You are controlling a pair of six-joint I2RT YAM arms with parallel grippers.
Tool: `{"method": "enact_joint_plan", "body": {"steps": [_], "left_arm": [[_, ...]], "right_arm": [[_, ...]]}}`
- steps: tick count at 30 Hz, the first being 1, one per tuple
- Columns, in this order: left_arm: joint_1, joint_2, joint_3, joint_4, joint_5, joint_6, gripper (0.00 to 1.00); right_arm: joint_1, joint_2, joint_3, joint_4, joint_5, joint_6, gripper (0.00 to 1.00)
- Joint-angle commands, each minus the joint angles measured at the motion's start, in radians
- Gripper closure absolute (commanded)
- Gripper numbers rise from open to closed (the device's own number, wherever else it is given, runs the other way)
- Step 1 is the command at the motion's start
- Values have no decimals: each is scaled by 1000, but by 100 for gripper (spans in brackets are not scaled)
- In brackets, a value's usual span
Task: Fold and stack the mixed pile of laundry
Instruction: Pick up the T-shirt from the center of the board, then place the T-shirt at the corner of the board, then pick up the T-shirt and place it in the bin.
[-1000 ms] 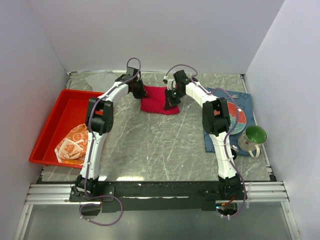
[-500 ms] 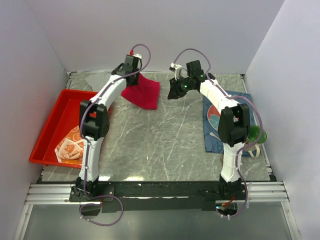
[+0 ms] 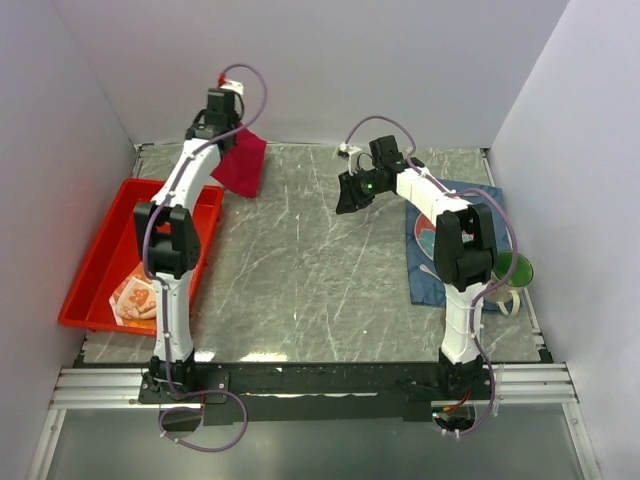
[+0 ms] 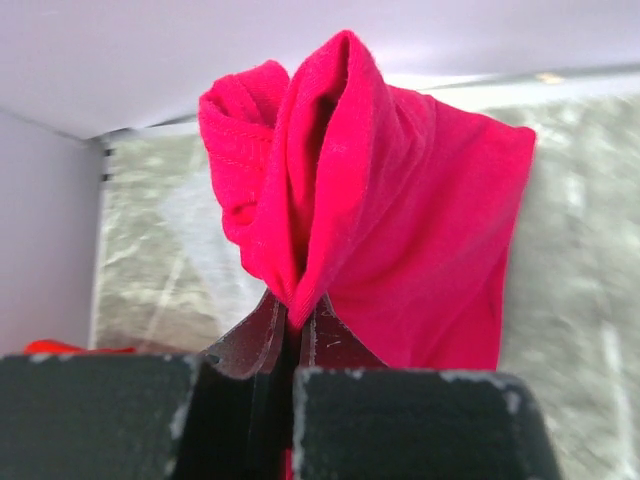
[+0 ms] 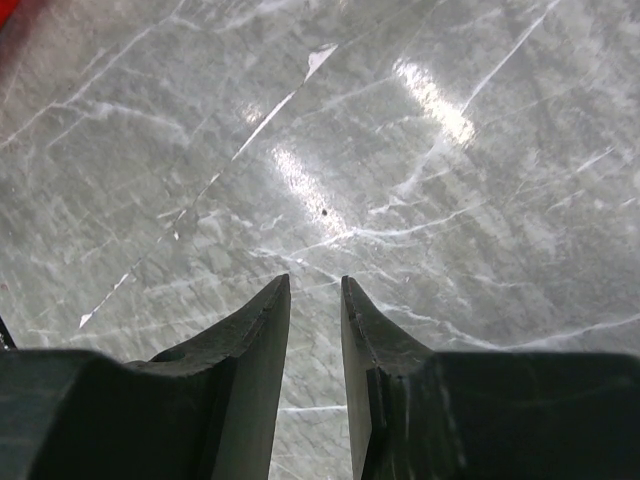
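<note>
The crimson-magenta shirt (image 3: 241,160) hangs bunched from my left gripper (image 3: 228,128), which is raised at the back left, near the far corner of the red tray. In the left wrist view the jaws (image 4: 295,310) are shut on a fold of the shirt (image 4: 400,220). The orange-and-white patterned cloth (image 3: 137,295) lies at the near end of the red tray (image 3: 95,250). My right gripper (image 3: 350,197) hovers over bare marble at the back centre, its jaws (image 5: 315,285) a little apart and empty. I cannot make out the grey garment with certainty.
A dark blue placemat (image 3: 432,275) on the right carries a plate (image 3: 428,240) and a green mug (image 3: 508,272). White walls close in the left, back and right. A pale patch (image 3: 185,157) lies on the marble at the back left.
My left gripper lifted the shirt off the table and swung it left to the back left corner. My right gripper let go of the shirt and stayed near the back centre.
</note>
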Motion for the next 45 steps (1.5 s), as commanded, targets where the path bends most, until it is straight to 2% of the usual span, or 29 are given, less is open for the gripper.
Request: {"method": "enact_joint_plan", "body": {"steps": [1, 10, 13, 14, 16, 17, 19, 21, 24, 29, 30, 32, 34, 36, 37, 38, 39, 40, 41, 42, 43, 44, 45], "left_arm": [[65, -22, 75, 103, -21, 6, 99], [183, 38, 104, 151, 17, -100, 99], [243, 76, 115, 164, 52, -205, 65], [267, 102, 122, 155, 84, -254, 35], [295, 130, 162, 128, 141, -317, 25], [324, 168, 191, 102, 187, -390, 15], [359, 194, 277, 11, 210, -471, 2], [408, 154, 270, 11, 244, -563, 1], [456, 6, 97, 81, 314, -598, 1], [497, -258, -92, 129, 502, -537, 1], [503, -302, -182, 134, 555, -528, 3], [520, -445, -294, 149, 569, -528, 3], [551, -542, -471, 160, 629, -538, 3], [585, -686, -659, 181, 664, -625, 3], [630, -729, -719, 175, 692, -665, 3], [660, -802, -777, 160, 721, -713, 3], [687, -836, -887, 143, 736, -733, 3], [721, -897, -948, 134, 735, -776, 3], [730, -921, -1003, 128, 744, -781, 3], [730, -933, -1081, 70, 746, -776, 3], [729, -947, -1114, 40, 738, -772, 3], [723, -950, -1187, 17, 744, -772, 3], [714, -953, -1222, -4, 743, -775, 3]], "right_arm": [[-2, -26, -26, 28, -14, -14, 65], [-5, -50, -69, 26, -7, -23, 65], [-5, -59, -74, 17, -7, -29, 64], [-5, -62, -75, 14, -7, -31, 64], [-5, -70, -75, 6, -7, -37, 64], [-5, -72, -75, 3, -7, -40, 64], [-5, -82, -72, -12, -5, -46, 64], [-5, -98, -81, -17, 3, -52, 64], [-5, -116, -89, -22, 9, -67, 64], [2, -99, 6, -141, -2, -187, 60], [7, -92, 68, -163, 6, -245, 59], [24, -99, 113, -193, 4, -302, 54], [37, -133, 141, -187, 3, -380, 46], [67, -188, 109, -112, 16, -443, 34], [76, -211, 77, -65, 13, -458, 0], [82, -234, -5, -7, 7, -462, 0], [80, -256, -40, 120, -6, -378, 0], [77, -250, -52, 133, -61, -336, 0], [77, -227, 31, 73, -115, -342, 0], [82, -151, 99, -103, -161, -381, 9], [85, -113, 163, -200, -202, -402, 14], [88, -61, 239, -257, -267, -414, 18], [103, -55, 236, -271, -272, -402, 22]]}}
